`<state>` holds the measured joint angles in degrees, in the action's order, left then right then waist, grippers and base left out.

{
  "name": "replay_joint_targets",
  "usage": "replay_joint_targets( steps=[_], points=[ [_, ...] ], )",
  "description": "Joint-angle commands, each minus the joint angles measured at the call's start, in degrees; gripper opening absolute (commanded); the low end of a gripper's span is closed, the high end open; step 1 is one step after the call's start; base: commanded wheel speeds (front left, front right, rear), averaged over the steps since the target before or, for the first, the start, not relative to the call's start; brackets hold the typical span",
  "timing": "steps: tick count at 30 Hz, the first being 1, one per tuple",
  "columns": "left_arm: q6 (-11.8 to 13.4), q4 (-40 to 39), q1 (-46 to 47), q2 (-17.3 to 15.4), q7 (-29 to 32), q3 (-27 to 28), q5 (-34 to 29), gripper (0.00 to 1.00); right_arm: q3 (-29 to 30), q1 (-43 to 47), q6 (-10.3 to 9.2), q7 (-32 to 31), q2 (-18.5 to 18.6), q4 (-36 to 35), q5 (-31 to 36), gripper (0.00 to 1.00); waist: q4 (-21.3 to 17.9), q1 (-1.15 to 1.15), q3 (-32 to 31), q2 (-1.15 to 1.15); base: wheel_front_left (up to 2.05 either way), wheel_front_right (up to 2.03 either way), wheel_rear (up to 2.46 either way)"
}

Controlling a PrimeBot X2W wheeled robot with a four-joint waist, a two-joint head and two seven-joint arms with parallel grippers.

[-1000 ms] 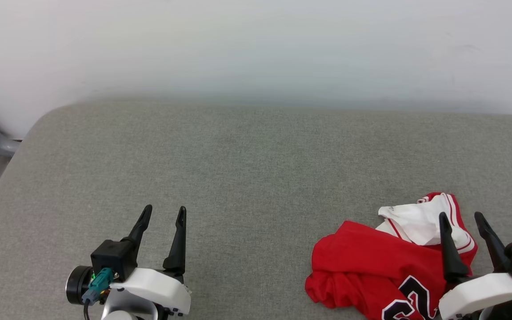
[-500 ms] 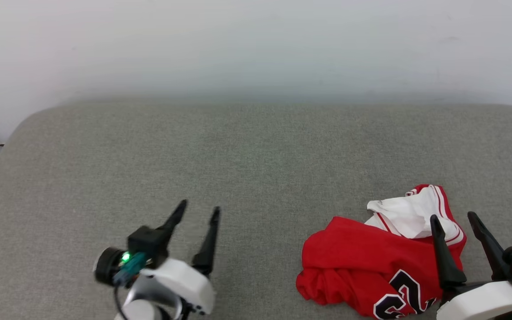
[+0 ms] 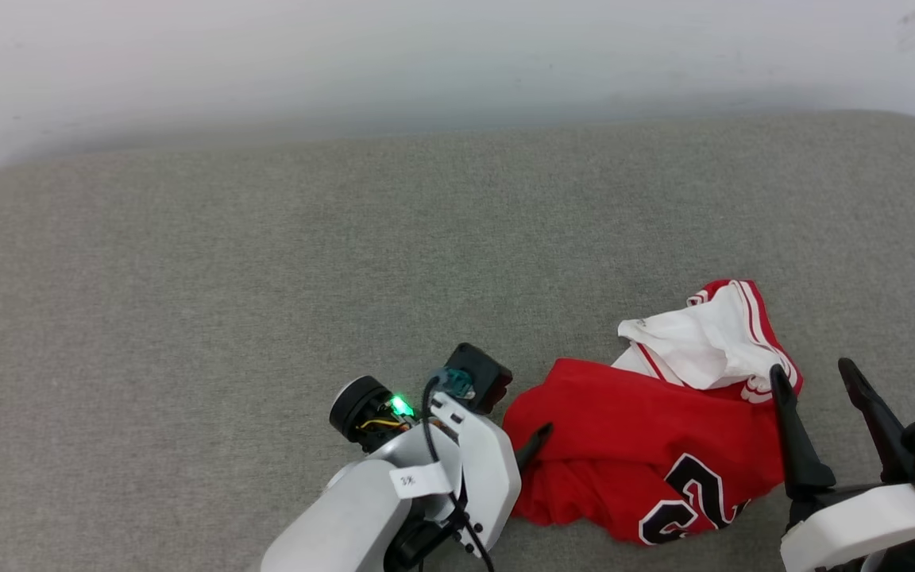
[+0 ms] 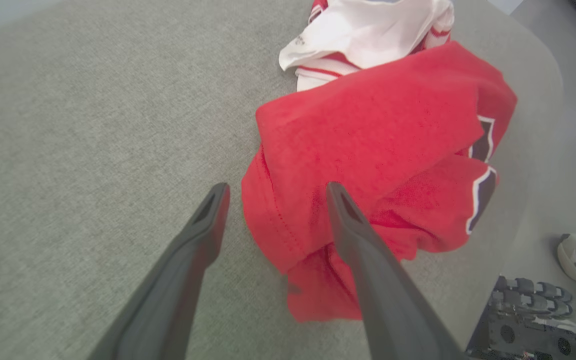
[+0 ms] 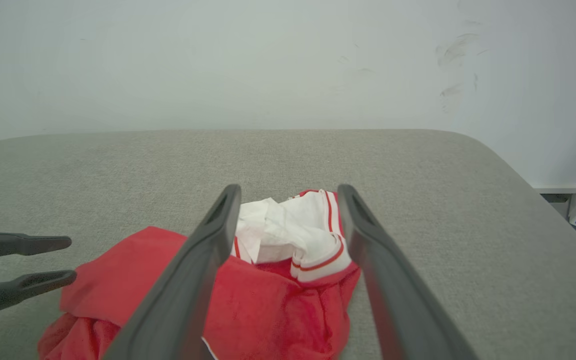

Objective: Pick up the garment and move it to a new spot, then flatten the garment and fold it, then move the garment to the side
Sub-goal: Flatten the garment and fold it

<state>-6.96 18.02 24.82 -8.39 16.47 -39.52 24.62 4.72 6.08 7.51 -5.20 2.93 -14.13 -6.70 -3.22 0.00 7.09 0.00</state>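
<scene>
Ok, garment [image 3: 648,445] lies crumpled on the cushion [image 3: 267,278], front right. Left wrist view: left gripper [image 4: 276,186] spread wide, one finger over red cloth, the other over bare cushion, nothing gripped. Head view gives one fingertip [image 3: 538,435] at the garment's left edge. Right gripper [image 3: 811,367] spread, empty, by the sleeve [image 3: 696,342].

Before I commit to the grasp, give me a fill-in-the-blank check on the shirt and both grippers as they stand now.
1. The garment is mostly ___, with a white sleeve.
2. The left gripper has its jaws ___ at the garment's edge.
3. The right gripper is open and holds ___.
4. The garment lies on a ___ padded surface.

Missing words: red; open; nothing; grey.
</scene>
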Motion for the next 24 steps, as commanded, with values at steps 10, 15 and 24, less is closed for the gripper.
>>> replay_joint_targets(
  steps=[10, 15, 24],
  points=[
    [-0.5, 5.9, 9.0, -2.8, 14.8, -8.6, 3.0, 1.00, -0.9, -3.4, -0.04, 1.9, -0.1, 1.5, -2.6, 1.00, -5.0, 0.00, 7.0, 0.00, 0.00, 0.00, 0.00],
    [-0.6, 7.7, 9.8, -5.1, 20.8, -16.4, 6.6, 0.45, -0.8, -4.2, -0.04, 3.2, -0.1, 3.2, -3.4, 1.00, -6.1, 0.00, 8.2, 0.00, 0.00, 0.00, 0.00],
    [1.3, 6.7, 12.6, -8.3, 11.7, -14.9, 7.7, 0.00, 0.0, -4.6, -0.04, 4.1, -0.1, 5.4, -4.0, 1.00, -5.4, 0.00, 6.0, 0.00, 0.00, 0.00, 0.00]
  ],
)
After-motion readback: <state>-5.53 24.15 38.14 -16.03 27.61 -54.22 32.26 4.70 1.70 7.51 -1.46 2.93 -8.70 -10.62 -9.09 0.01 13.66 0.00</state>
